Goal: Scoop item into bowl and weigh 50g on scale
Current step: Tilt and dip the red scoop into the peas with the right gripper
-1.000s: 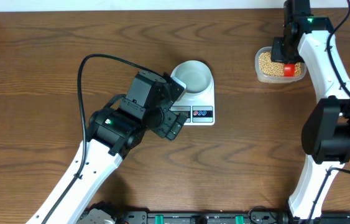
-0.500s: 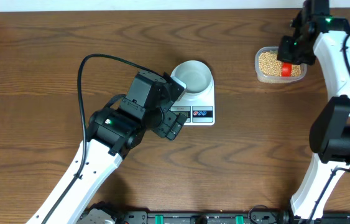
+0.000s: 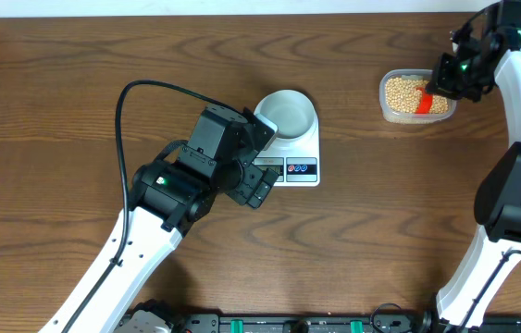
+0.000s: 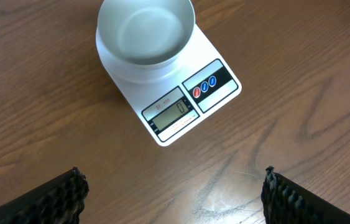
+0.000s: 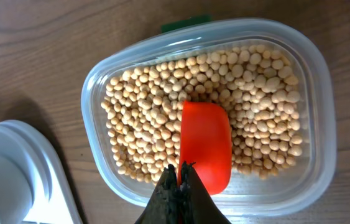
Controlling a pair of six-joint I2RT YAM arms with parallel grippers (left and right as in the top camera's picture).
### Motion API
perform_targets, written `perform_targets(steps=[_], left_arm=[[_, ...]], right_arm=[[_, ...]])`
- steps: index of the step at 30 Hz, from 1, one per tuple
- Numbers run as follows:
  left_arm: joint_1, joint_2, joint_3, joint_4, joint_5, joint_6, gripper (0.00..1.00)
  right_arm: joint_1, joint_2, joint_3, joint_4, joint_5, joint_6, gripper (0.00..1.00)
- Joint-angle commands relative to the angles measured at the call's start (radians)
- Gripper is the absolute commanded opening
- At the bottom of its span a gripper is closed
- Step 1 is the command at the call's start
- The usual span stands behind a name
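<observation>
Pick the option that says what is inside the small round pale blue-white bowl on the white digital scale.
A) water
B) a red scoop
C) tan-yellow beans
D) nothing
D: the small round pale blue-white bowl on the white rectangular digital scale shows only its bare inside; the tan-yellow beans and red plastic scoop are in the clear plastic tub.

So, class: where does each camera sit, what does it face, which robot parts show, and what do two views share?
Overhead: above the table, looking straight down; both arms show.
Left wrist: on left arm, facing bowl on scale; open left tool shows.
Right wrist: on right arm, facing tub of beans; right tool grips red scoop.
Shared: overhead and left wrist show bowl and scale.
</observation>
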Motion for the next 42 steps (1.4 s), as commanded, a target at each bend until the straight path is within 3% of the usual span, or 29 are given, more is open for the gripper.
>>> perform_targets(steps=[1, 20, 42], left_arm=[[0.002, 0.006, 0.007, 0.000, 0.012, 0.017, 0.92], [0.002, 0.006, 0.007, 0.000, 0.012, 0.017, 0.92], [0.002, 0.006, 0.007, 0.000, 0.012, 0.017, 0.92]], right_arm=[[-0.025, 0.016, 0.002, -0.008, -0.090, -0.042, 0.01], [-0.123, 0.028, -0.096, 0.057, -0.364, -0.131, 0.01], [-0.192, 0.028, -0.117, 0.079, -0.441, -0.131, 0.01]])
